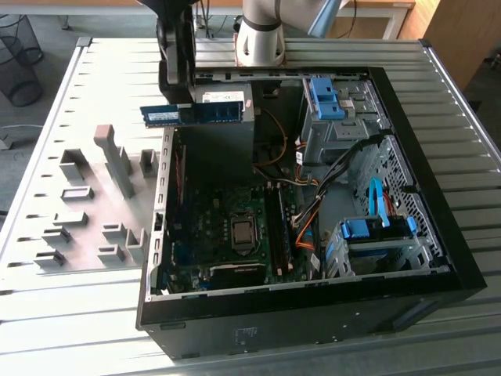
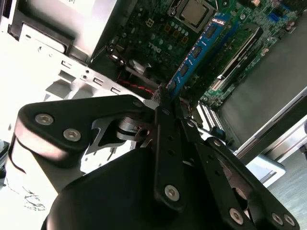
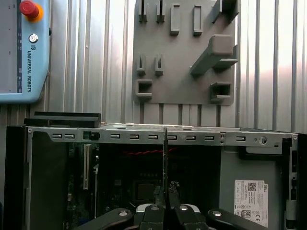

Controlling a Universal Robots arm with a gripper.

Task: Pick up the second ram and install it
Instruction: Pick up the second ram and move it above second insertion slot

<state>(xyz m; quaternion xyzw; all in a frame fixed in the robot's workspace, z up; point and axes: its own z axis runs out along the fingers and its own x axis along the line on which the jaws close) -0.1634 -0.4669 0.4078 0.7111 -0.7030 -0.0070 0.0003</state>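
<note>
In the exterior view the second ram (image 1: 192,114), a thin blue stick with dark chips, hangs level in the air over the open computer case's (image 1: 462,258) rim on the exterior view's left. My gripper (image 1: 174,103) is shut on its middle from above. The second wrist view shows the ram (image 2: 196,50) jutting out from between the fingertips, gripper (image 2: 165,96), over the green motherboard (image 2: 144,33). In the first wrist view the ram (image 3: 165,158) is edge-on above the gripper (image 3: 165,203). The memory slots (image 1: 279,231) lie beside the processor (image 1: 243,233), well below the stick.
A grey fixture plate (image 1: 47,196) with upright blocks lies on the slatted table at the exterior view's left of the case. Inside the case are blue drive cages (image 1: 376,235), orange and black cables (image 1: 305,227) and a power supply (image 1: 227,98). A teach pendant (image 3: 21,52) lies on the table.
</note>
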